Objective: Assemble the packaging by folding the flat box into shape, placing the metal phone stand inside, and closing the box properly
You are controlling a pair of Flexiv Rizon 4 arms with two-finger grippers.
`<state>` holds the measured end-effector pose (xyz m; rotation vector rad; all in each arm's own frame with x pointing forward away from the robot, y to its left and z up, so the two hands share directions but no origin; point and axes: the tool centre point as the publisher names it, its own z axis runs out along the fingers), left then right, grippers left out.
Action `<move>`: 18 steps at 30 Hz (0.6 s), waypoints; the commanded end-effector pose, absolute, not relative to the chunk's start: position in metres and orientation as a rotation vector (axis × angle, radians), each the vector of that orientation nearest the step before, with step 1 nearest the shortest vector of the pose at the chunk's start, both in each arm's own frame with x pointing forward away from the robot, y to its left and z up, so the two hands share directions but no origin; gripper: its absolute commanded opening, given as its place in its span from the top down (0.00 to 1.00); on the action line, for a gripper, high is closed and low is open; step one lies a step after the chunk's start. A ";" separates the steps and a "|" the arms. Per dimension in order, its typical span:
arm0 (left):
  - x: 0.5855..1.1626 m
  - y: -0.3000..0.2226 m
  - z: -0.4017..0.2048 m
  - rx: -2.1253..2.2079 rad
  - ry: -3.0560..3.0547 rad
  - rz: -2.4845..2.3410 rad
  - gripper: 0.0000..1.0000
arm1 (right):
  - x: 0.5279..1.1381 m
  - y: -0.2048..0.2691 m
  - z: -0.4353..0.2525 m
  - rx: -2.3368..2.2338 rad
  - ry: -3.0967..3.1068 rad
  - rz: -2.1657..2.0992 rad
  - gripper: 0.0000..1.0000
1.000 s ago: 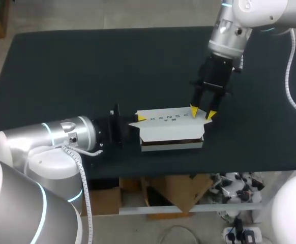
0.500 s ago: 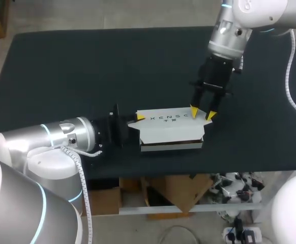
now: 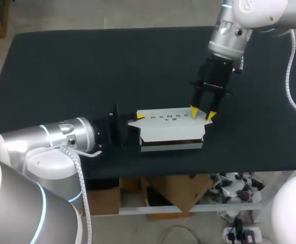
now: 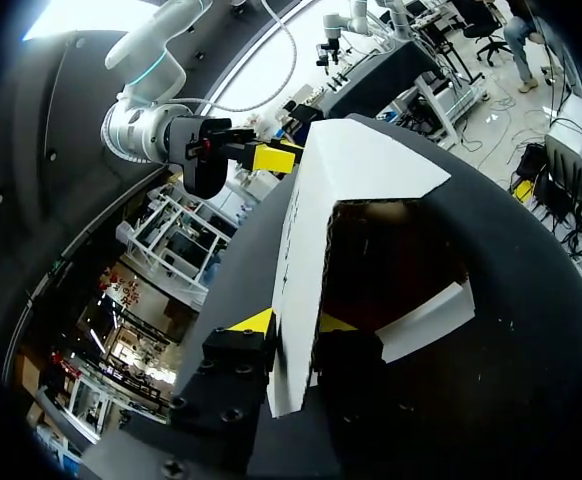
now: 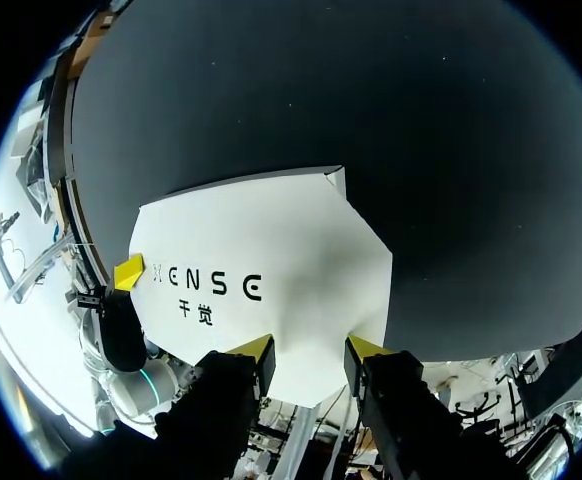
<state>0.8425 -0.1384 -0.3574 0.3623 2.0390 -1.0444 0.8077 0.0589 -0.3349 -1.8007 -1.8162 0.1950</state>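
Box (image 3: 171,133) sits near the front edge of the table (image 3: 87,66), roughly mid-width, folded into shape, with its white lid (image 3: 166,118) lying over the body but not tucked; the dark gap under the lid's front edge shows in the head view

Change over the last second: very little. The left arm's wrist drifted a touch and the lid's left end moved slightly with it. The right arm did not move, and the box body stayed put

Left gripper (image 4: 293,322) comes in low from the left and is pinching the white panel at the box's left end, one yellow tip on each face of it

Right gripper (image 3: 202,112) is spread, tips over the lid's right end; can't tell whether they touch it

Phone stand not visible; the interior is dark in the left wrist view, so can't say it's inside

Judgement: closing step, hold-and-adjust phase, no real progress in this second. Lid still needs pressing down and tucking
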 end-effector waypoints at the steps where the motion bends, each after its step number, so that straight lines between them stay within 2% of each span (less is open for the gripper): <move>1: 0.838 -0.136 -0.359 0.359 2.028 -1.040 0.76 | 0.808 0.059 -0.336 -1.800 -1.816 0.195 0.53; 18: 0.829 -0.111 -0.354 0.333 2.026 -0.987 0.76 | 0.809 0.059 -0.337 -1.799 -1.817 0.195 0.53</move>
